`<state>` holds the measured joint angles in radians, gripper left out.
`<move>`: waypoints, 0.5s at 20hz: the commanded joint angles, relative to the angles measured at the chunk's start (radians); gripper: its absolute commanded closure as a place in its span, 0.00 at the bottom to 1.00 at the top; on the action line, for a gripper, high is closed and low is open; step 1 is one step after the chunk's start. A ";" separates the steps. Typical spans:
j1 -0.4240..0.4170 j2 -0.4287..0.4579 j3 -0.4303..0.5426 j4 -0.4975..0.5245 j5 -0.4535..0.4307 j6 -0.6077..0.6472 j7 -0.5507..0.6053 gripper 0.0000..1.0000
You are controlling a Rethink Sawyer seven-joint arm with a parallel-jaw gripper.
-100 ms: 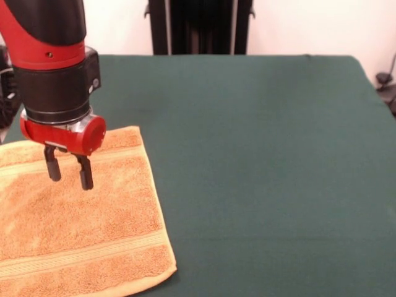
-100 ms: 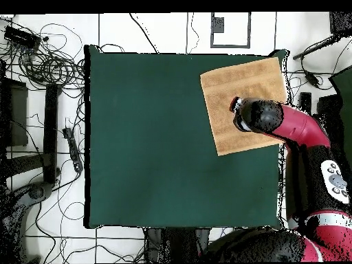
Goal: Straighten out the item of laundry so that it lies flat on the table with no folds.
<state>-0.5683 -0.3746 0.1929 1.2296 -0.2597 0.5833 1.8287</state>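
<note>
Hovering over the towel (image 1: pixel 80 216), the gripper (image 1: pixel 69 172) hangs with fingers parted, grasping nothing. Towel lies spread flat in one corner of the table (image 1: pixel 260 161), close to both edges. Risk: a fresh pinch drags in new folds or pulls cloth overboard.

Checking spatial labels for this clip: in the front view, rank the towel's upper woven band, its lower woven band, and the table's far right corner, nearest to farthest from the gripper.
1. Upper woven band, just behind the gripper.
2. Lower woven band, toward the picture's bottom.
3. Table's far right corner, top right.
</note>
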 commanded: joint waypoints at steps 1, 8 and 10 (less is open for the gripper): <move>0.046 0.023 0.020 0.165 0.003 -0.049 0.114 0.00; 0.075 0.081 -0.008 0.127 -0.011 -0.058 0.120 0.00; 0.097 0.111 -0.035 0.097 -0.024 -0.060 0.132 0.00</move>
<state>-0.5557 -0.3684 0.1693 1.2476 -0.2593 0.5640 1.8287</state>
